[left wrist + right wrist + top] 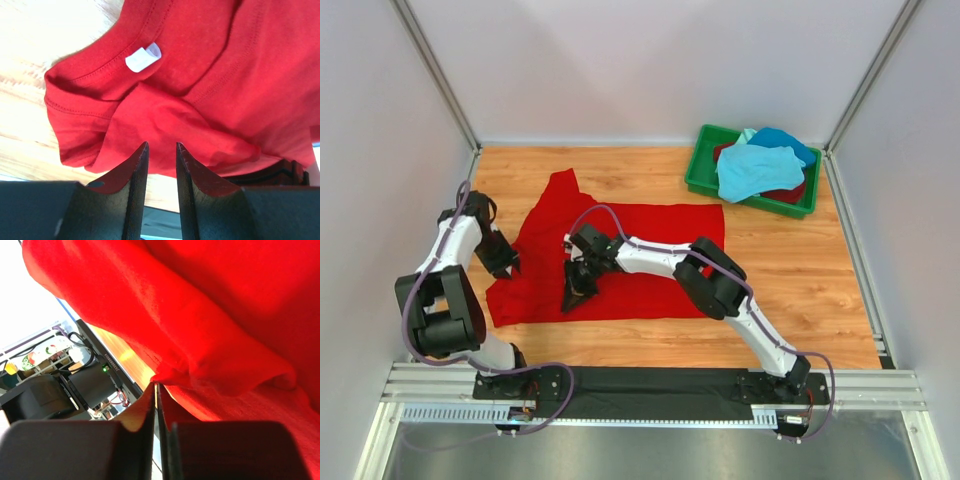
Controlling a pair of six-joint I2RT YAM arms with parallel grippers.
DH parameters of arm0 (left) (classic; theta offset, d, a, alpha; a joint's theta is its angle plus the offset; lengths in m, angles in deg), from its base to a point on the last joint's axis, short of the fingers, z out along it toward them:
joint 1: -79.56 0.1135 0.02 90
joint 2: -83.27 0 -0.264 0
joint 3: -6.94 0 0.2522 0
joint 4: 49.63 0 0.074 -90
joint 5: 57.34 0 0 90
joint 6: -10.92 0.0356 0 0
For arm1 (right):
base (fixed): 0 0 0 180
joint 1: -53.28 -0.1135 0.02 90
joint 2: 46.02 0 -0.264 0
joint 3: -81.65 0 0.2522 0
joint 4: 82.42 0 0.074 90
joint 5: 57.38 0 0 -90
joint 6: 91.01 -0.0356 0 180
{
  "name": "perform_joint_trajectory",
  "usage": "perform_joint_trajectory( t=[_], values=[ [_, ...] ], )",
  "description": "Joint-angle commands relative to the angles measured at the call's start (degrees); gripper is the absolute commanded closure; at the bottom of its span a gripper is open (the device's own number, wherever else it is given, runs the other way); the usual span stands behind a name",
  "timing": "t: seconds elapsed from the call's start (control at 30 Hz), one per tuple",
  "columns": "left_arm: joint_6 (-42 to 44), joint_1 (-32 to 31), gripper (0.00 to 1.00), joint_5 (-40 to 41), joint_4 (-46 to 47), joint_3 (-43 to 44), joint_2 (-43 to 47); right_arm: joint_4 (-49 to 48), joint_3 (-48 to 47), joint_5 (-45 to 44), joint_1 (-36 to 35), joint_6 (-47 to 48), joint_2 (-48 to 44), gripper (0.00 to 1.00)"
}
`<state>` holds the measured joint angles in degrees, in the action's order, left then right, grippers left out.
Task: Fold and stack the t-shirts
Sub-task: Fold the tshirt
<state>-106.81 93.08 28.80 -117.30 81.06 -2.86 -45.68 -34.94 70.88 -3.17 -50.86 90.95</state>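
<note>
On the wooden table (790, 280), our right gripper (578, 290) pinches the bright red t-shirt (655, 225), seemingly to lift a fold, while the left gripper (161, 146) hovers parted by the collar (95, 75).

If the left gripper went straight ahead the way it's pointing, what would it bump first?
Most likely the red t-shirt. The left gripper aims its open fingers at a rumpled fold near the white neck tag. How far off the fold is, I can't tell.
</note>
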Motion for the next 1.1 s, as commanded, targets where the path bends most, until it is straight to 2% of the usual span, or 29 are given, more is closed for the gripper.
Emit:
perform_joint_trajectory(
  t=[0.0,0.27,0.33,0.67,0.7,0.73,0.77,0.87,1.07],
  values=[
    [-0.14,0.1,0.64,1.13,1.53,-0.24,-0.88,-1.19,-0.62,-0.56,0.11,-1.31,-0.56,1.0],
    [0.74,0.11,0.65,3.07,0.47,0.2,0.17,3.55,1.66,-0.38,0.63,0.1,-5.65,1.0],
    [0.83,0.11,0.65,3.24,0.47,-0.06,0.7,2.42,2.62,2.42,1.16,-1.74,-6.01,1.0],
    [0.92,0.1,0.65,3.68,-0.41,0.2,1.22,0.92,3.69,5.33,1.25,-0.78,-6.37,1.0],
    [0.92,0.1,0.64,3.42,-0.41,0.11,1.31,1.27,3.42,5.25,1.16,-0.52,-5.84,0.93],
    [0.83,0.1,0.64,3.16,-0.32,0.02,1.49,1.1,3.33,4.81,1.08,-1.13,-5.4,0.76],
    [0.74,0.19,0.64,2.89,-0.23,-0.06,1.49,-0.29,3.42,4.81,0.9,-1.57,-4.61,0.71],
    [0.48,0.1,0.64,1.49,-0.14,-0.24,0.79,-0.92,2.02,3.41,0.29,-2.45,-2.77,0.66],
    [0.21,0.1,0.64,0.43,0.03,-0.51,0.17,1.19,-2.64,0.94,0.02,-2.8,0.58,0.64]
  ],
)
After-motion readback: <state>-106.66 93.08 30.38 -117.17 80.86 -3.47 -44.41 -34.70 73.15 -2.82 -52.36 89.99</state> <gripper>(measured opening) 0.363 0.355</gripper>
